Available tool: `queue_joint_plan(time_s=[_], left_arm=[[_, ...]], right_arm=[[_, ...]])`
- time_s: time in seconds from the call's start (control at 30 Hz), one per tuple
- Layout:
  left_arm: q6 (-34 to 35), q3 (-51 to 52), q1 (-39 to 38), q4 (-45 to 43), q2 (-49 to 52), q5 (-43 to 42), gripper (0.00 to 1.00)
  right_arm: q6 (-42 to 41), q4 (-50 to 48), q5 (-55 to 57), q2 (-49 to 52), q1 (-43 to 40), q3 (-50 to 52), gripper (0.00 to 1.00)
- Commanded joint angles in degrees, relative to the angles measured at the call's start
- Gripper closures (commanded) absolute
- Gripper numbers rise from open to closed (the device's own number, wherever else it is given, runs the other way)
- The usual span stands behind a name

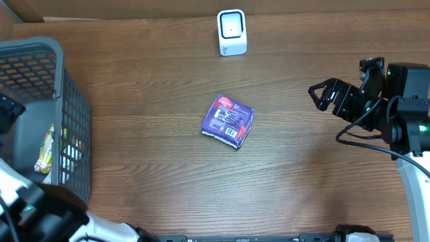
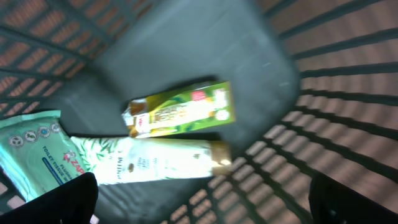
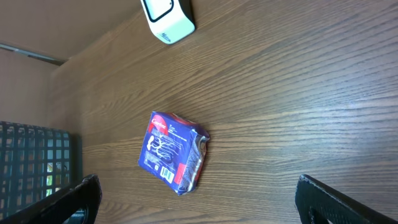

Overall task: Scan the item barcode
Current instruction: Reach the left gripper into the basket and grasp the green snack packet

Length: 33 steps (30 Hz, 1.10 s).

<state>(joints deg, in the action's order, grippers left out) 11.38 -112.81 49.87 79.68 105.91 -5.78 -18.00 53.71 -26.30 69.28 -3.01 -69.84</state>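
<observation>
The item, a purple pantyliner packet (image 1: 228,121), lies flat at the table's middle with its barcode (image 3: 166,171) facing up. The white scanner (image 1: 232,31) stands upright at the far edge, well behind the packet. My right gripper (image 1: 325,94) hovers open to the right of the packet and apart from it; in the right wrist view the packet (image 3: 173,151) sits ahead of the empty right gripper (image 3: 199,208). My left gripper (image 2: 202,211) hangs open and empty over the inside of the grey basket (image 1: 75,128), above the packages in it.
Inside the basket lie a green-yellow carton (image 2: 183,109), a white pack (image 2: 149,163) and a teal wipes pack (image 2: 31,149). The basket fills the table's left side. A cardboard wall (image 1: 134,8) runs along the far edge.
</observation>
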Motion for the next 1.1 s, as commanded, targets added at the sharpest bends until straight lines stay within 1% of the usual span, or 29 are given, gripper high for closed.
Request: queue_joint_plan(time_s=[0.0, 0.07, 0.3, 0.4, 0.47, 0.53, 0.63, 0.67, 0.8, 0.97, 1.07], left_arm=[[-3.0, 0.3, -0.2, 0.3, 4.4, 4.9, 0.04], [-6.4, 0.3, -0.5, 0.2, 6.8, 5.8, 0.07], [-14.6, 0.3, -1.4, -1.4, 11.8, 5.2, 0.07], [-19.3, 0.8, -1.9, -2.5, 12.3, 1.9, 0.07], [-22.4, 1.8, -2.1, -3.1, 12.8, -2.0, 0.07], [-24.3, 4.2, -2.1, -4.8, 12.9, -4.7, 0.04], [-27.5, 7.1, -2.3, -7.0, 12.9, -2.4, 0.01], [-27.7, 7.9, -2.3, -8.0, 12.9, -0.9, 0.0], [-28.5, 10.9, -2.3, -11.5, 12.9, 3.4, 0.0], [-35.0, 15.2, -2.9, -14.7, 12.9, 0.4, 0.0], [-36.2, 18.3, -3.4, -16.7, 12.9, 5.1, 0.0]], right_arm=[[0.2, -0.1, 0.3, -0.3, -0.3, -1.4, 0.0], [0.2, -0.3, 0.3, -0.3, -0.3, -1.4, 0.0], [0.2, -0.5, 0.3, -0.3, -0.3, -1.4, 0.0], [0.2, -0.5, 0.3, -0.3, -0.3, -1.4, 0.0], [0.2, -0.6, 0.3, -0.3, -0.3, -1.4, 0.0], [0.2, -0.7, 0.3, -0.3, -0.3, -1.4, 0.0], [0.2, -0.7, 0.3, -0.3, -0.3, -1.4, 0.0], [0.2, -0.7, 0.3, -0.3, -0.3, -1.4, 0.0], [0.2, -1.3, 0.3, -0.3, -0.3, -1.4, 0.0], [0.1, -1.8, 0.3, -0.3, -0.3, -1.4, 0.0], [0.1, -1.8, 0.3, -0.3, -0.3, -1.4, 0.0]])
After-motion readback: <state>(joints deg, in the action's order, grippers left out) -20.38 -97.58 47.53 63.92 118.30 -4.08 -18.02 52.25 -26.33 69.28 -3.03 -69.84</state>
